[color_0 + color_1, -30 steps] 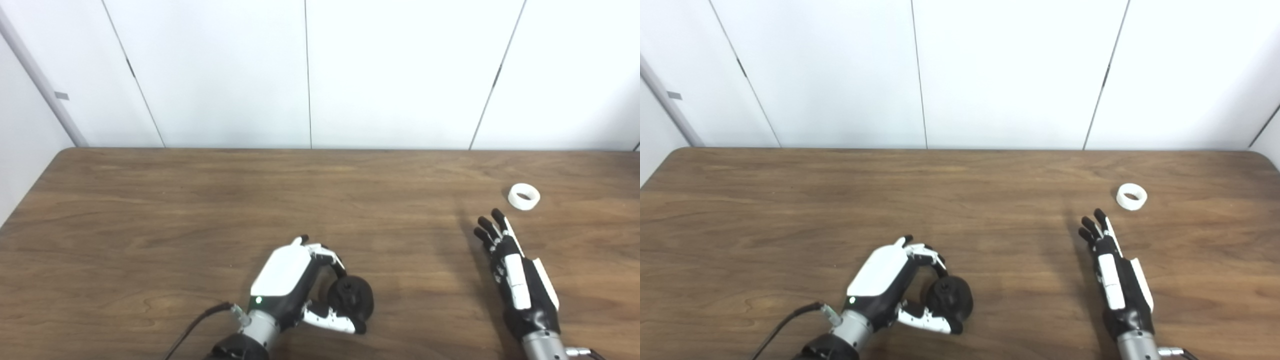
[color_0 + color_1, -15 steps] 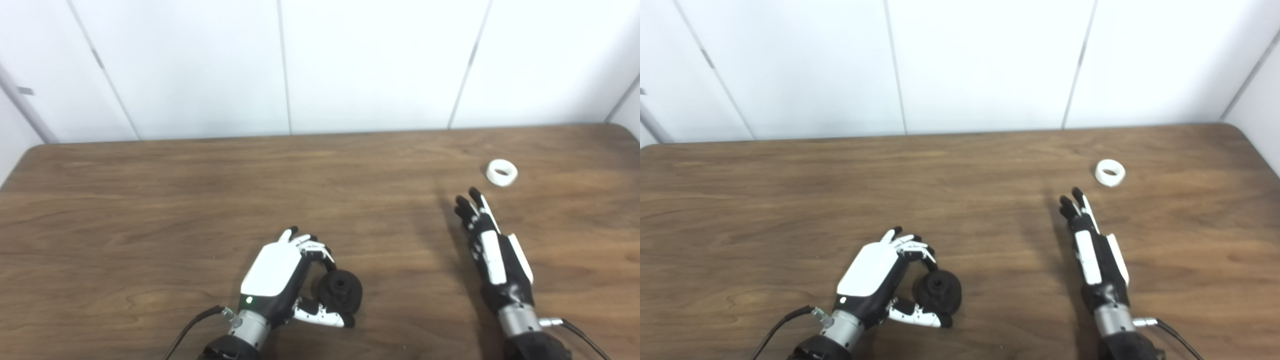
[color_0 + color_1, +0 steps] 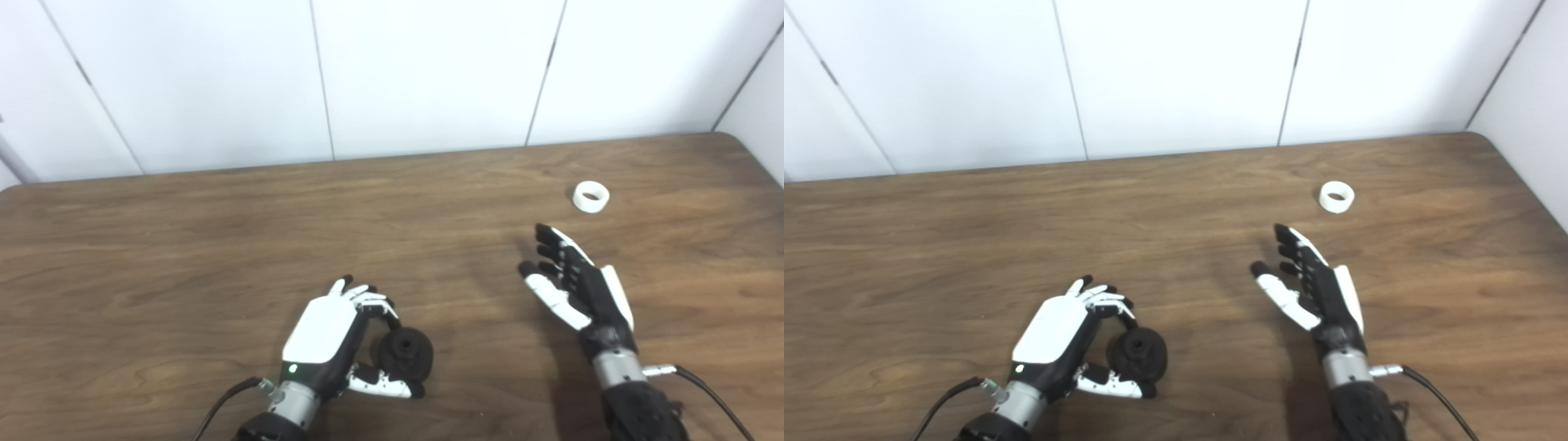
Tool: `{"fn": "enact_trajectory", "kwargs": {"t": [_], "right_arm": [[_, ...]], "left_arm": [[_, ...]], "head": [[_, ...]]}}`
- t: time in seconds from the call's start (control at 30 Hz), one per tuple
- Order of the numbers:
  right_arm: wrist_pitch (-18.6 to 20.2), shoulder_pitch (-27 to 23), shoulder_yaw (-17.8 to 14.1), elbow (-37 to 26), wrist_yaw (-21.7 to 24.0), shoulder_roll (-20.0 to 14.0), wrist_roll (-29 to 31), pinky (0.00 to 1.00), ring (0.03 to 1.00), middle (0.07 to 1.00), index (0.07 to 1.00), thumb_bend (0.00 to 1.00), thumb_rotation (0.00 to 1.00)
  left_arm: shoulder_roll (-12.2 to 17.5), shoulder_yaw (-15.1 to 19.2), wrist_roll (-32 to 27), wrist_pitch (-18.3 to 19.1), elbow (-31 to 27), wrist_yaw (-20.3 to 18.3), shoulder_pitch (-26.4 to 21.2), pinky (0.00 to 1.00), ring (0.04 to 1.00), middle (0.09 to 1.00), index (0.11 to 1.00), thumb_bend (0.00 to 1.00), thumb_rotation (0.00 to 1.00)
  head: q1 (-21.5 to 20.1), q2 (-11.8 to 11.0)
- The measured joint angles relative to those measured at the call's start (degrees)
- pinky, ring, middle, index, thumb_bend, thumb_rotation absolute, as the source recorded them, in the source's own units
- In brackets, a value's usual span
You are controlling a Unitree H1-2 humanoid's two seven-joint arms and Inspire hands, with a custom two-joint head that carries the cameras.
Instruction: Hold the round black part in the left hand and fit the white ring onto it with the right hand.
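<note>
Left hand: the left hand (image 3: 334, 334) is curled around the round black part (image 3: 405, 352), fingers over its top and thumb beneath, low over the wooden table (image 3: 184, 245).
Right hand: the right hand (image 3: 576, 283) is spread wide and holds nothing, palm turned inward.
White ring: the white ring (image 3: 591, 197) lies flat on the table, beyond the right hand's fingertips and apart from them, well away from the black part.
Done: the black part appears to be gripped.
Left: reaching and picking up the ring, carrying it to the black part, fitting it on.
Surface: dark wood-grain tabletop with a rounded far corner near the ring.
Room: plain white wall panels (image 3: 429, 73) with thin vertical seams behind the table.
</note>
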Motion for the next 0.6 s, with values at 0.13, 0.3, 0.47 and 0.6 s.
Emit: {"fn": "enact_trajectory", "kwargs": {"t": [0.13,0.3,0.47,0.6], "right_arm": [[2.88,-0.71,0.05,-2.00,1.17,-1.35,-2.01,0.78,0.842,0.852,0.823,0.57,0.40],[5.51,-4.31,-0.14,-3.34,1.85,-8.23,-10.55,0.79,0.853,0.854,0.779,0.66,0.34],[7.80,-7.67,-0.29,-4.13,1.99,-12.01,-17.35,0.87,0.896,0.892,0.765,0.71,0.29],[8.13,-9.61,0.01,-3.68,2.81,-14.21,-21.08,0.88,0.922,0.909,0.763,0.73,0.26]], "left_arm": [[0.21,0.19,-0.02,-0.88,0.02,0.05,0.09,1.00,0.871,0.767,0.485,0.52,0.05],[0.20,0.56,-0.06,-1.40,0.03,0.04,0.36,1.00,0.871,0.768,0.485,0.52,0.05],[0.18,0.77,-0.03,-1.74,0.08,0.18,0.55,1.00,0.867,0.763,0.485,0.52,0.05],[0.20,1.00,-0.13,-2.56,0.75,1.31,0.77,1.00,0.863,0.760,0.485,0.52,0.05]], "head": [[-1.41,-0.35],[-3.07,-0.88],[-4.05,-1.14],[-5.45,-1.32]]}}
